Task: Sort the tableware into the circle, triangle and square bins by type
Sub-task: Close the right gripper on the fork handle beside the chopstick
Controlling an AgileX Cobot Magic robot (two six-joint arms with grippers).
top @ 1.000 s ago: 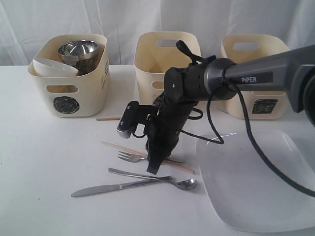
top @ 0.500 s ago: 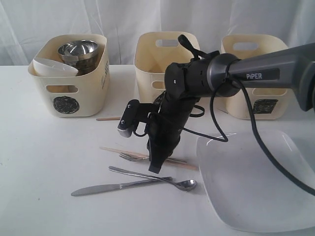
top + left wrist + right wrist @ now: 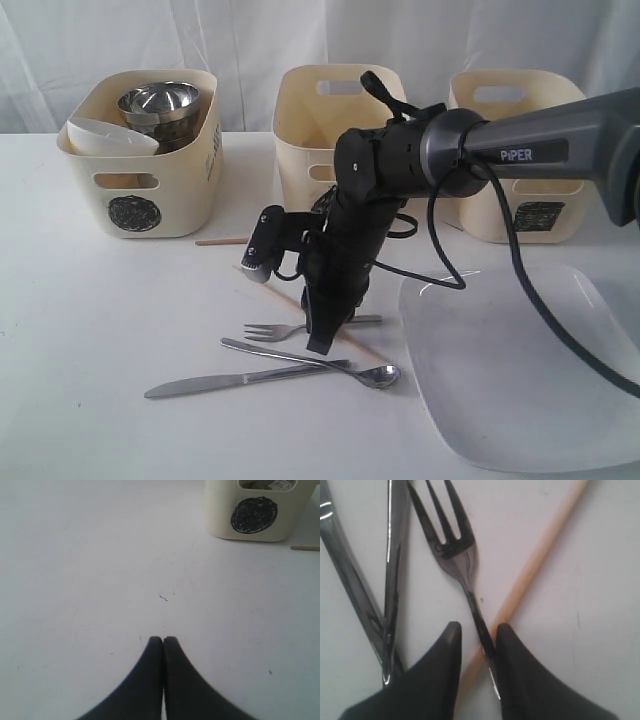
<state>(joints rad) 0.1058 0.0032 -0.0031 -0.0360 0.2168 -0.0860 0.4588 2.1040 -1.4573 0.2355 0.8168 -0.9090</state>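
Underneath: a white, matte tabletop (image 3: 90,320), with a few small dark specks ahead of the left claw (image 3: 163,640).
Room: a white curtain (image 3: 300,30) with soft folds hangs behind the tabletop.
Right claw (image 3: 320,345): it points down at the cutlery, with only a narrow gap between the fingers, and it grips nothing.
Between its fingers: the handle of the fork (image 3: 455,550) lies along one finger (image 3: 505,640). One chopstick (image 3: 540,555) crosses under this handle.
Just beside the right claw: the knife (image 3: 220,382) and the spoon (image 3: 375,376) lie flat and cross each other.
Plate (image 3: 520,390): large and white, near the right claw, on the side away from the circle bin (image 3: 180,160).
Beyond the right claw: three cream bins stand in a row before the curtain. The circle bin holds the steel bowls (image 3: 160,100) and the white bowl (image 3: 110,135). The arm hides the mark of the middle bin (image 3: 300,130). The square bin (image 3: 520,170) stands beyond the plate.
Second chopstick (image 3: 220,241): flat, between the right claw and the circle bin.
Left claw: its fingers are pressed together with nothing between them, well above the tabletop. The circle bin is well ahead of it.
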